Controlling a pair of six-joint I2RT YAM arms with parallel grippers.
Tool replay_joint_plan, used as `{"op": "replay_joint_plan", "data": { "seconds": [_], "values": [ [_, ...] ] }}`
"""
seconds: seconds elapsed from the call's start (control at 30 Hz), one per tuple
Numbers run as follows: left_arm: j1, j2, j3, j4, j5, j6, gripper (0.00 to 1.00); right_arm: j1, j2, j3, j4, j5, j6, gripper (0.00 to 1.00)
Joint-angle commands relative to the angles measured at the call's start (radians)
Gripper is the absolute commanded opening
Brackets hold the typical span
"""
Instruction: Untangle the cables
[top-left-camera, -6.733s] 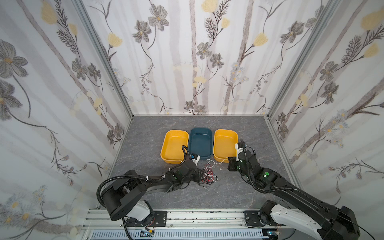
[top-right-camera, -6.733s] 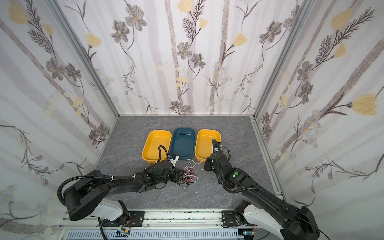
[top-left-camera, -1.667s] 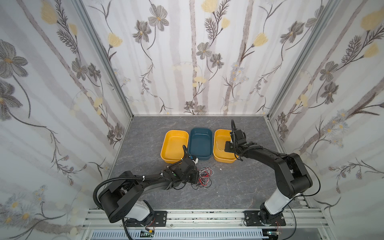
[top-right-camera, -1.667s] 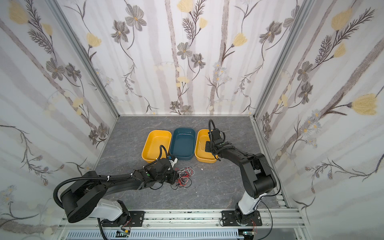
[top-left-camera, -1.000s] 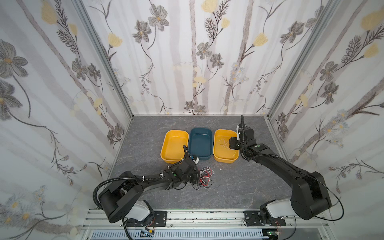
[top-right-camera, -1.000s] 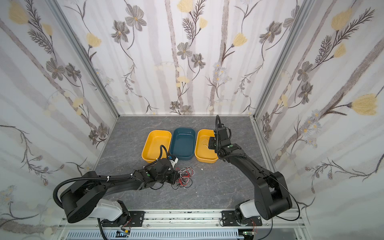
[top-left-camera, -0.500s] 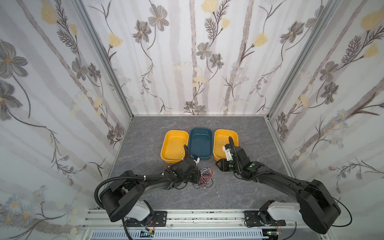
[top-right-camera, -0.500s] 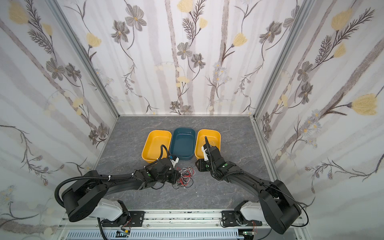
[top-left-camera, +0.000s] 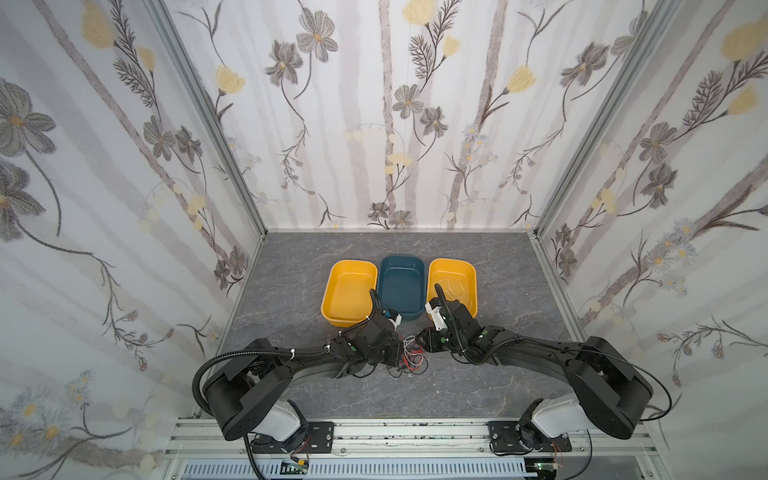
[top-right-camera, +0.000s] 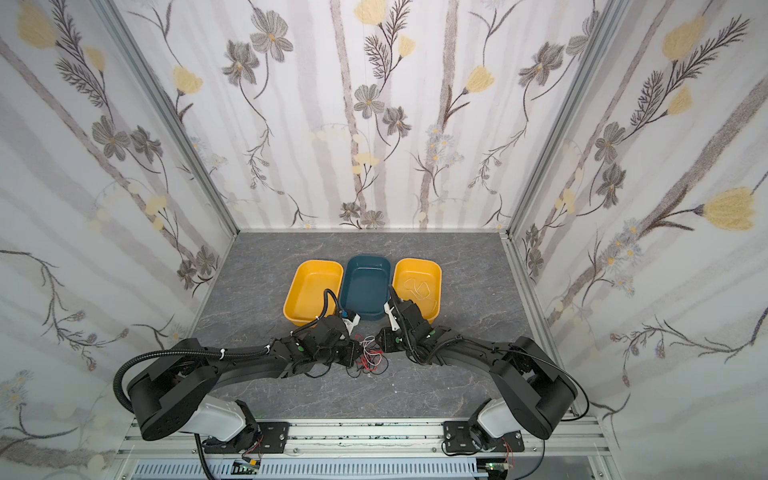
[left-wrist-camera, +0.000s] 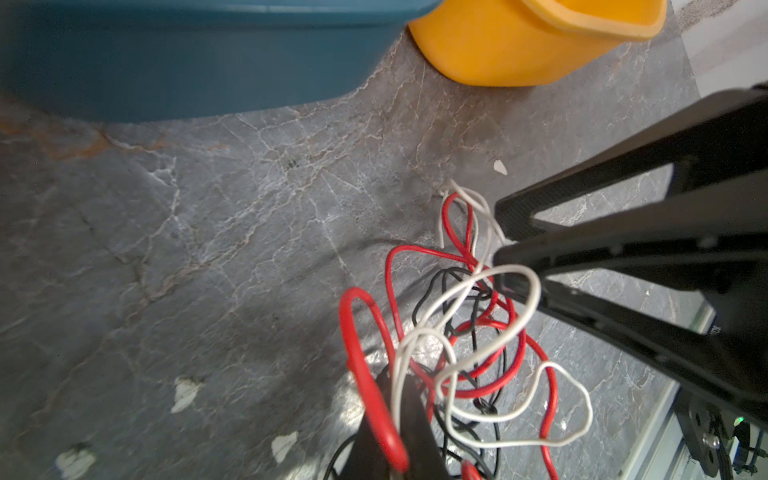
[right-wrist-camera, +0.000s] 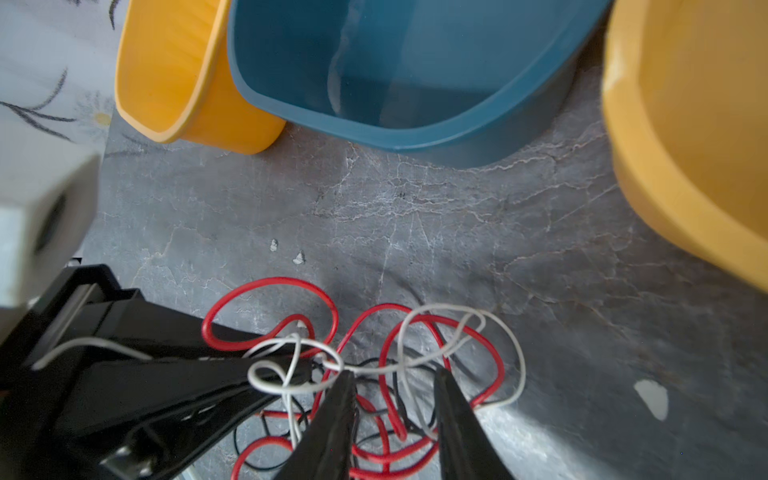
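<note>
A loose knot of thin red, black and white cables (top-left-camera: 409, 357) lies on the grey table (top-left-camera: 291, 299), near the blue tray (top-left-camera: 401, 286). The left claw (left-wrist-camera: 395, 399) pinches some strands; the right claw (right-wrist-camera: 395, 399), narrowly parted, straddles others.

Three bins stood in a row at the centre of both top views: two yellow, the left yellow bin (top-left-camera: 347, 296) and the right yellow bin (top-left-camera: 468, 272), and one blue bin (top-left-camera: 401, 282) between them. Two black arms came in from the lower edge, the left arm (top-left-camera: 291, 365) and the right arm (top-left-camera: 540, 357), carrying one tool each, the left tool (right-wrist-camera: 305, 368) and the right tool (right-wrist-camera: 395, 374). One white cable (top-right-camera: 417, 286) lay in the right yellow bin, while the cables (top-left-camera: 409, 358) heaped on the one counter (top-left-camera: 291, 266) below the bins showed three colours, red, black and white, too knotted to count.
</note>
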Motion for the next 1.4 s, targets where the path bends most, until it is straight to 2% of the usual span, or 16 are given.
{"op": "replay_joint_plan", "data": {
  "seconds": [0.0,0.2,0.33,0.37,0.7,0.87,1.13,1.37],
  "values": [
    [0.0,-0.001,0.007,0.015,-0.006,0.006,0.08,0.002,0.032,0.017,0.041,0.02,0.008,0.29],
    [0.0,-0.001,0.004,0.001,-0.012,0.006,0.08,0.043,0.055,0.043,-0.01,0.076,0.009,0.13],
    [0.0,-0.013,-0.004,-0.016,-0.035,0.004,0.08,0.044,0.012,0.039,-0.05,0.114,-0.004,0.09],
    [0.0,-0.013,-0.003,-0.027,-0.044,0.004,0.07,0.043,-0.002,0.036,-0.061,0.125,-0.009,0.06],
    [0.004,0.037,0.014,-0.091,-0.104,-0.036,0.07,0.017,-0.15,0.014,-0.15,0.196,-0.024,0.03],
    [0.007,0.048,0.018,-0.106,-0.115,-0.044,0.07,-0.05,-0.215,0.008,-0.195,0.235,-0.037,0.03],
    [0.011,0.036,0.008,-0.125,-0.132,-0.054,0.06,-0.147,-0.293,-0.035,-0.223,0.233,-0.058,0.04],
    [0.03,0.018,-0.009,-0.158,-0.189,-0.092,0.05,-0.191,-0.328,-0.046,-0.25,0.244,-0.074,0.04]
  ]
}}
